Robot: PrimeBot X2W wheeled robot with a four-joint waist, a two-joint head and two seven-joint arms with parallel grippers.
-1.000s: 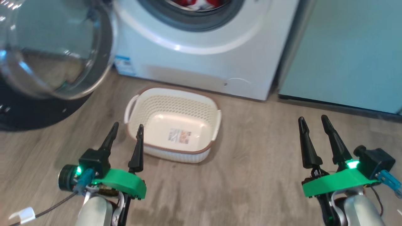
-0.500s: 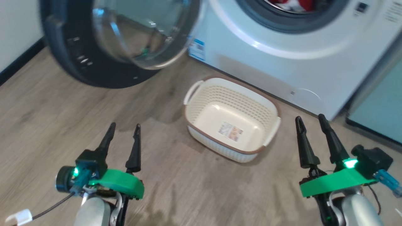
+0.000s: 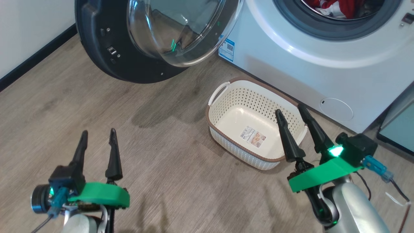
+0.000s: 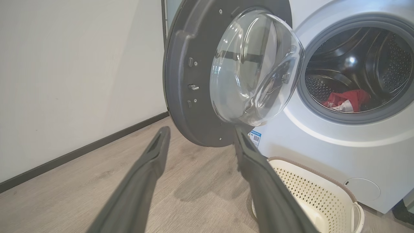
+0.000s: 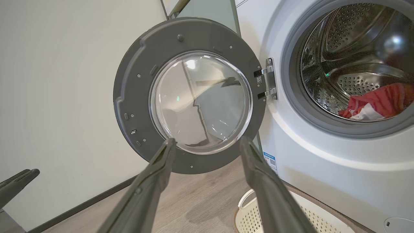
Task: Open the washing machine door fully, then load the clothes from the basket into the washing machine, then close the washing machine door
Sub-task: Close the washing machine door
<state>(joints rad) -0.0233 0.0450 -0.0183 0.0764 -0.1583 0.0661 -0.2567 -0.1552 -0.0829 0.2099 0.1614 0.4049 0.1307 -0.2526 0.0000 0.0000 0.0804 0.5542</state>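
Observation:
The washing machine [image 3: 291, 64] stands with its door [image 3: 106, 48] swung open to the left, black rim and glass bowl facing me. The red clothes [image 3: 339, 6] lie inside the steel drum, also seen as clothes [image 4: 346, 98] and clothes [image 5: 378, 100]. On the floor before the machine sits the basket [image 3: 239, 152], holding only a label. My left gripper [image 3: 98, 131] hovers open over bare floor left of the basket. My right gripper [image 3: 290, 109] is open above the basket's right end. Both grippers, left gripper [image 4: 202, 129] and right gripper [image 5: 208, 139], point toward the door [image 5: 136, 97].
A white wall with a dark baseboard [image 3: 32, 61] runs along the left. A pale teal cabinet [image 3: 397, 129] stands right of the machine. A wood floor [image 3: 145, 145] spreads between me and the door. The machine front carries a blue sticker [image 3: 228, 48] and a round cap [image 3: 336, 109].
The head camera has swung left, so machine, door and basket now sit farther right in the picture. Both grippers stay open and have shifted a little left in the view.

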